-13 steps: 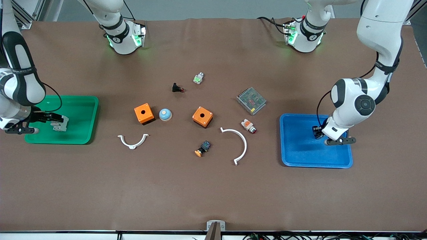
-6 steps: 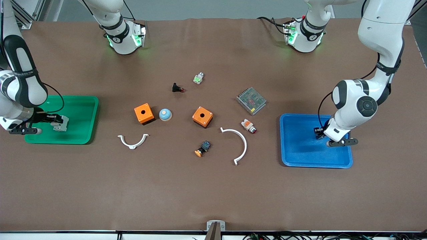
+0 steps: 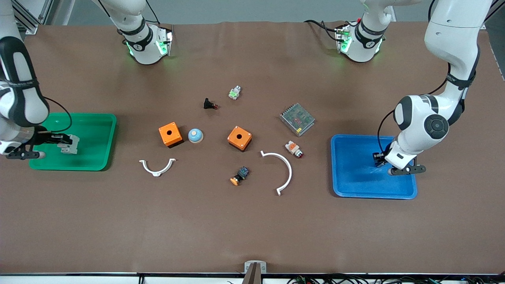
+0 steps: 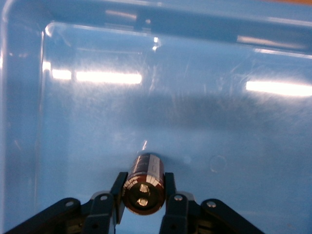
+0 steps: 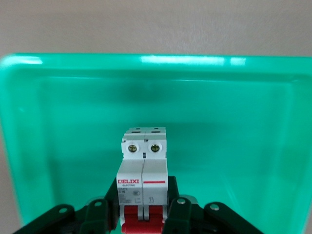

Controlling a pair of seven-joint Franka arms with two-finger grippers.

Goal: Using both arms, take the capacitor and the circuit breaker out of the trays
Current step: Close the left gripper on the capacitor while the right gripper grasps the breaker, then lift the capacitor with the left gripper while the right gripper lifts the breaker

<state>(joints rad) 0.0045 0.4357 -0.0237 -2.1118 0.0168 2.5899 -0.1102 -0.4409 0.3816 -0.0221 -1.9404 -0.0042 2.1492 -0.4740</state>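
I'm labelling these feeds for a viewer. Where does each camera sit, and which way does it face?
Front view: high across the table, facing both arms and bases; green tray, blue tray.
Left wrist view: on the left arm's wrist, looking into the blue tray; left tool grips the capacitor.
Right wrist view: on the right arm's wrist, looking into the green tray; right tool grips the breaker.
Shared: both trays.

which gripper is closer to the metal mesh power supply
Left. The left gripper holds the capacitor over the blue tray beside the power supply; the right gripper is over the green tray.
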